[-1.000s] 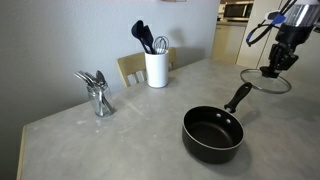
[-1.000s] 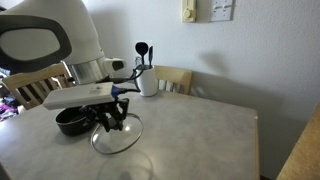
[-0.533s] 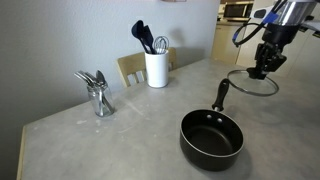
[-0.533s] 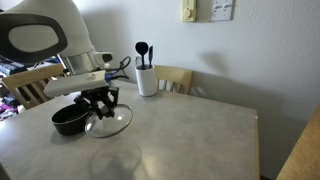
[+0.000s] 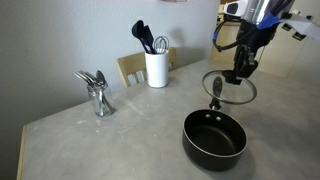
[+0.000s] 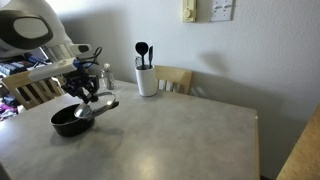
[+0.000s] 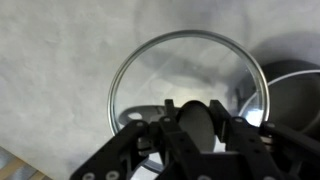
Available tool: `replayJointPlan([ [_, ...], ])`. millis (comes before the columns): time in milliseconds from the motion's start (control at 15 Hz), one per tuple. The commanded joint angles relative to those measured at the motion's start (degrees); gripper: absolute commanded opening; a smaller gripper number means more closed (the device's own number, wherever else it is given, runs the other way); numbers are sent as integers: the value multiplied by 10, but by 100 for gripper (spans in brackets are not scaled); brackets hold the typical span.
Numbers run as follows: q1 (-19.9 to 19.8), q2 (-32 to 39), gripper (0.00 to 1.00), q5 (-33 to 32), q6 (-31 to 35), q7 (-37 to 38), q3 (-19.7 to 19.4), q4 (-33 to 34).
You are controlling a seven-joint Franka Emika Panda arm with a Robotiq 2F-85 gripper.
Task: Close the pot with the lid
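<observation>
The lid [image 5: 243,92] is a round pane of clear glass with a bright metal rim, and it hangs tilted in the air from the tool [image 5: 238,76]. The tool's fingers are closed on the black knob in the lid's middle; the wrist view shows this best, with the knob dark between the tool [image 7: 196,125] and the glass [image 7: 180,70] spread out beyond it. Grey tabletop [image 5: 100,140] shows through the glass.

The lid is not over the pot [image 5: 214,138]. In an exterior view it hovers above the pot's long black handle [image 5: 213,92], beside the bowl. The pot is shallow, round and black, dark inside, standing open on the tabletop. In the wrist view part of the pot's bowl [image 7: 298,95] shows, next to the lid's rim.

A white crock [image 5: 156,68] of black utensils stands well apart, further back.
</observation>
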Motion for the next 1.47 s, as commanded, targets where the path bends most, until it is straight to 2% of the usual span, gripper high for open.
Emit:
replayJointPlan([
  [0, 39, 42, 14, -18, -38, 77, 35, 58],
  [267, 68, 87, 14, -32, -41, 111, 48, 95],
  [467, 70, 117, 14, -39, -30, 110, 41, 113],
  [600, 68, 127, 14, -19, -38, 106, 43, 121],
  [1067, 80, 115, 14, -9, -59, 119, 51, 126],
  [1400, 80, 108, 14, 10, -49, 125, 59, 112],
])
